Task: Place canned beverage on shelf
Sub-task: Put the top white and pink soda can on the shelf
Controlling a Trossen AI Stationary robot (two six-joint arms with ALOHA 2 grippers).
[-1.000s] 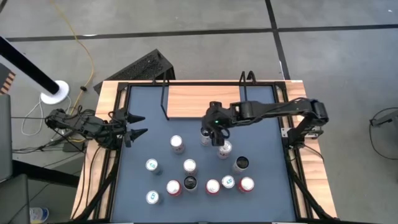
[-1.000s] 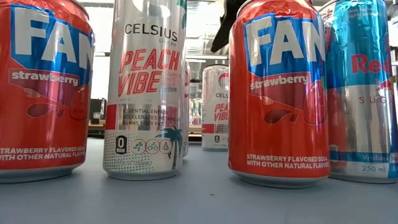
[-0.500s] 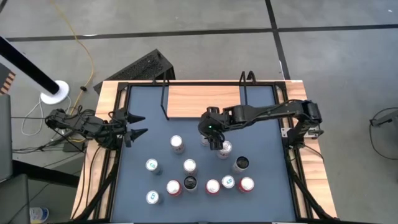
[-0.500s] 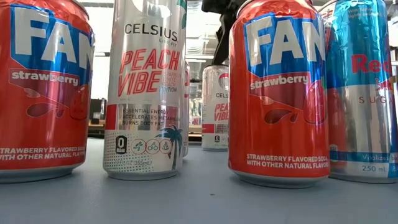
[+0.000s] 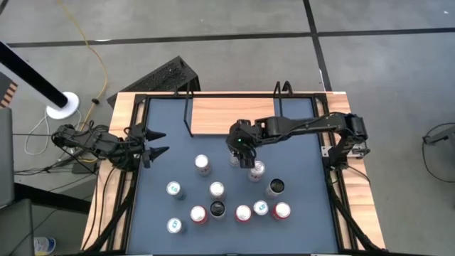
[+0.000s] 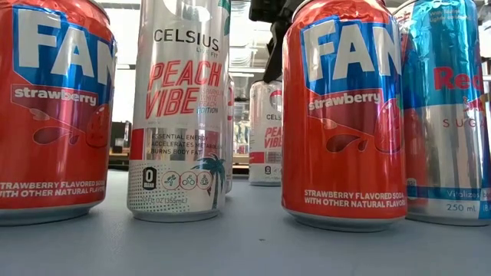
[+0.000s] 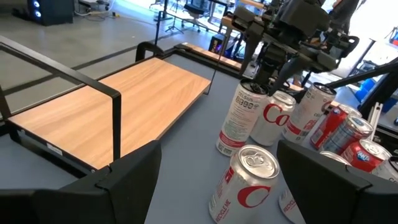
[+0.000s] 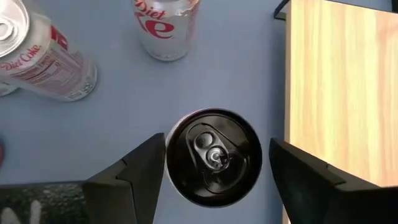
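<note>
Black-topped can (image 8: pixel 214 157) stands upright on the bench beside the shelf (image 8: pixel 339 87), directly beneath the right pincer (image 8: pixel 214 163), whose open jaws straddle it; left pincer (image 5: pixel 158 142) waits open, well apart.

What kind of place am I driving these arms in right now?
Most likely a robotics lab or test workshop, not a shop. The cans stand on a framed work table on a bare concrete floor, with loose cables beside it, and the left wrist view shows stands and equipment behind the shelf.
</note>
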